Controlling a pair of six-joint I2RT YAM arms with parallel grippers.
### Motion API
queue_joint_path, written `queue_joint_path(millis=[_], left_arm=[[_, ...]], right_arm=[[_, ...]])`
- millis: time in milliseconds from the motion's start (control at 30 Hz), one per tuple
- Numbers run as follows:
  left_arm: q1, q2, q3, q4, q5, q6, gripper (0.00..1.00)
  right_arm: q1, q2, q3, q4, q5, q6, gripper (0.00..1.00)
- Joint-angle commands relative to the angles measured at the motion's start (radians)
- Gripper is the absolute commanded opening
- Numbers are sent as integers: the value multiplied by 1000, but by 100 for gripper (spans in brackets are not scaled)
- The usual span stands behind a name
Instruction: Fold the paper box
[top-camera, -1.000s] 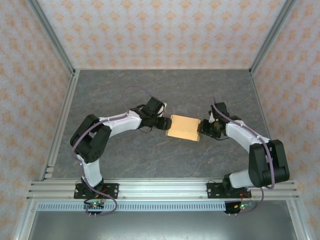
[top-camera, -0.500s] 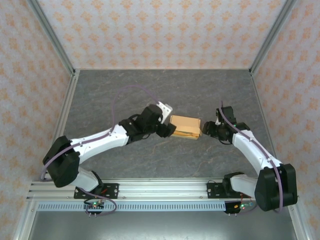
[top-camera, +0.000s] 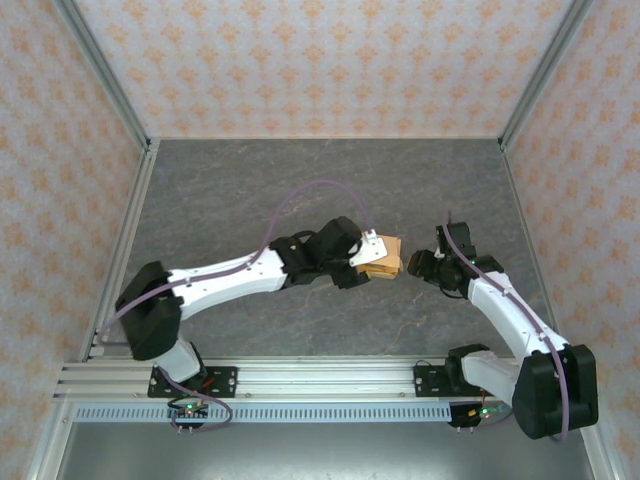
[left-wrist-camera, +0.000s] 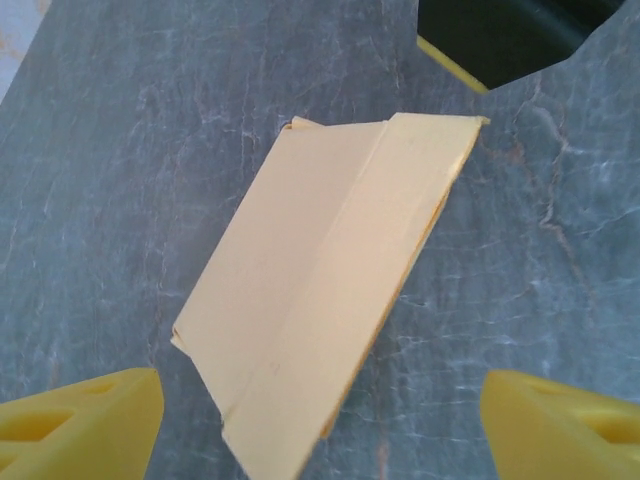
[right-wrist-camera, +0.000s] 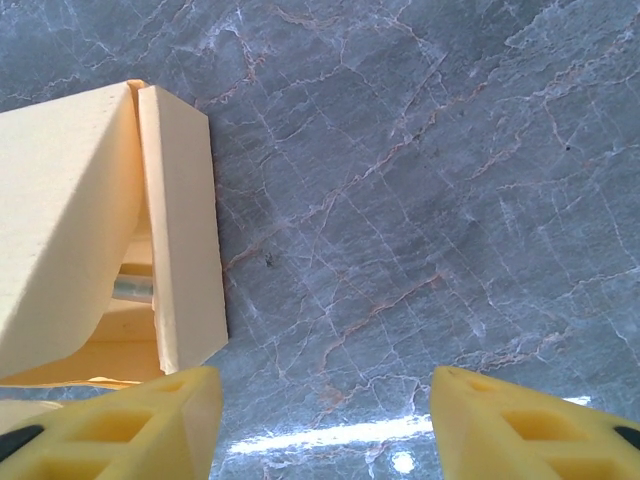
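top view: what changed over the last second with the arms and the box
The left gripper moved right, from the left edge of the box to above it, where it hangs open. The right gripper drew back a little from the right edge, jaws open. The box lies in about the same spot on the table.

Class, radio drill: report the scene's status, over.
Left fingers open over paper box. Right fingers open beside it. Box partly folded, on table. Nothing in the way.
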Motion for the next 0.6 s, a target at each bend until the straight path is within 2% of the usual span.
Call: queue_joint_path(millis=[0, 233, 400, 567], left_arm=[[-15, 72, 90, -126, -31, 110, 83], [-14, 198, 209, -179, -80, 171, 80], [-4, 254, 278, -197, -109, 173, 63], [20, 299, 349, -264, -71, 151, 38]], right_arm=[[-10, -7, -2, -11, 34, 10, 58], [-18, -15, 5, -17, 26, 9, 58], [-18, -14, 3, -15, 20, 15, 58], [-18, -17, 2, -12, 14, 11, 58]])
